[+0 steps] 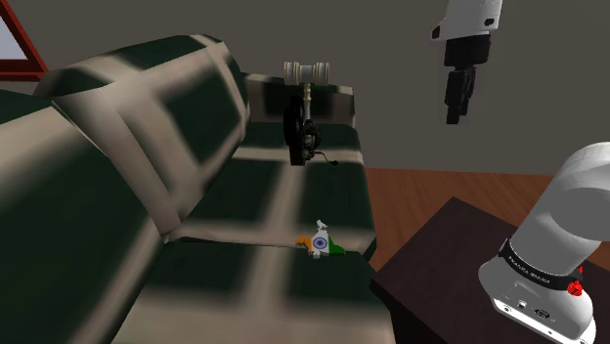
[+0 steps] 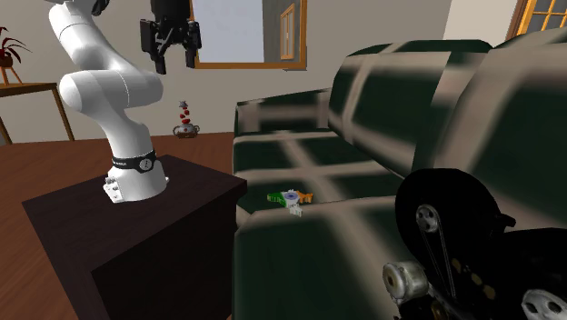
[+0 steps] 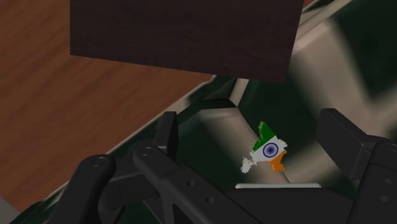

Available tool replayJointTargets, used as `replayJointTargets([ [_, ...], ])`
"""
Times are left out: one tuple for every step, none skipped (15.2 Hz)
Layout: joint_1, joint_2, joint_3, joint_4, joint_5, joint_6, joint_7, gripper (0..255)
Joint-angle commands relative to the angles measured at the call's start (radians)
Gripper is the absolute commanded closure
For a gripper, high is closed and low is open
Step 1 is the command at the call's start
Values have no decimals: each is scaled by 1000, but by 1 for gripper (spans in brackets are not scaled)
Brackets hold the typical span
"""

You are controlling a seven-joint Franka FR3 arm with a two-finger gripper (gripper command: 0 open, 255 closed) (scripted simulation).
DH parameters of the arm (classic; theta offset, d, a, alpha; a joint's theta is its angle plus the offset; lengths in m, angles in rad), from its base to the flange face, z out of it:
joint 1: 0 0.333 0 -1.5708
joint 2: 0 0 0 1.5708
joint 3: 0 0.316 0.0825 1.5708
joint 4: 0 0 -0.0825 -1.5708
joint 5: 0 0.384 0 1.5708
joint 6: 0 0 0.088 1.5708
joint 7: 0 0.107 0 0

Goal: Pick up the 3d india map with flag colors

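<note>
Hovering high, released and holding nothing, the end effector (image 1: 456, 106) was well apart from the India map (image 1: 321, 242), which lay on the sofa seat (image 1: 225, 279) near its front edge, at the end effector's seven o'clock in the shoulder view; approach, grasp and lift all seemed undone

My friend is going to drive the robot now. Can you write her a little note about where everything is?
Tool: open, holding nothing, high up, far from the map.
India map: lying on the dark green sofa seat, near the front edge, close to the dark stand.
Done: nothing grasped yet.
Left: bring the tool down over the map, shut on it, lift.
</note>
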Motion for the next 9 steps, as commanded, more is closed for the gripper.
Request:
replayJointTargets([
  [0, 0, 0, 0, 0, 0, 0, 0],
  [5, 2, 12, -27, 10, 36, 8, 0],
  [10, 6, 24, -54, 20, 73, 15, 0],
  [16, 12, 37, -79, 30, 110, 22, 0],
  [22, 20, 50, -102, 41, 148, 30, 0],
  [28, 29, 63, -125, 51, 186, 37, 0],
  [34, 41, 76, -146, 62, 225, 43, 0],
  [40, 54, 90, -165, 72, 265, 50, 0],
  [47, 70, 103, -184, 82, 306, 57, 0],
])
